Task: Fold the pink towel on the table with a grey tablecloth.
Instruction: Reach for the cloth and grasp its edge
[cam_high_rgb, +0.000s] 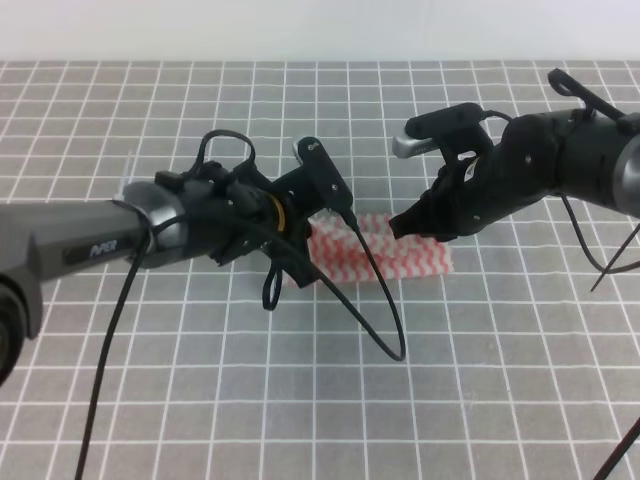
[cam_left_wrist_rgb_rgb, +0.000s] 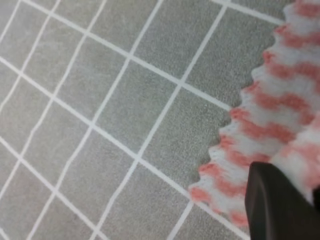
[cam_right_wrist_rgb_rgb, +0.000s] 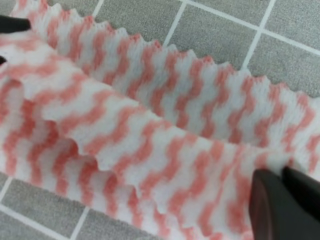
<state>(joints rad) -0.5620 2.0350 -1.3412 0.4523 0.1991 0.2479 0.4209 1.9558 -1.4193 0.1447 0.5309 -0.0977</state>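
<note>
step: mid-fold; both arms were at the pink towel (cam_high_rgb: 400, 255), each on one end, carrying an edge over the rest.
left gripper (cam_high_rgb: 300, 262): at the towel's left end; wrist view showed one dark finger (cam_left_wrist_rgb_rgb: 277, 202) over the cloth. Grip state: cannot tell, jaws hidden.
right gripper (cam_high_rgb: 410, 225): fingertips (cam_right_wrist_rgb_rgb: 280, 202) nearly closed, pinching a lifted towel edge at lower right of its wrist view.
how to do well: move both ends level and together, keep the cloth taut, lay edge on edge, release only once flat.
towel location: centre of the frame on the grey tablecloth (cam_high_rgb: 200, 400), partly doubled, probably a loose fold along its length.
materials: thin soft cloth, pink-white zigzag stripes, pinked edges; limp, ripples easily. Tablecloth: matte grey weave, thin white grid.
</note>
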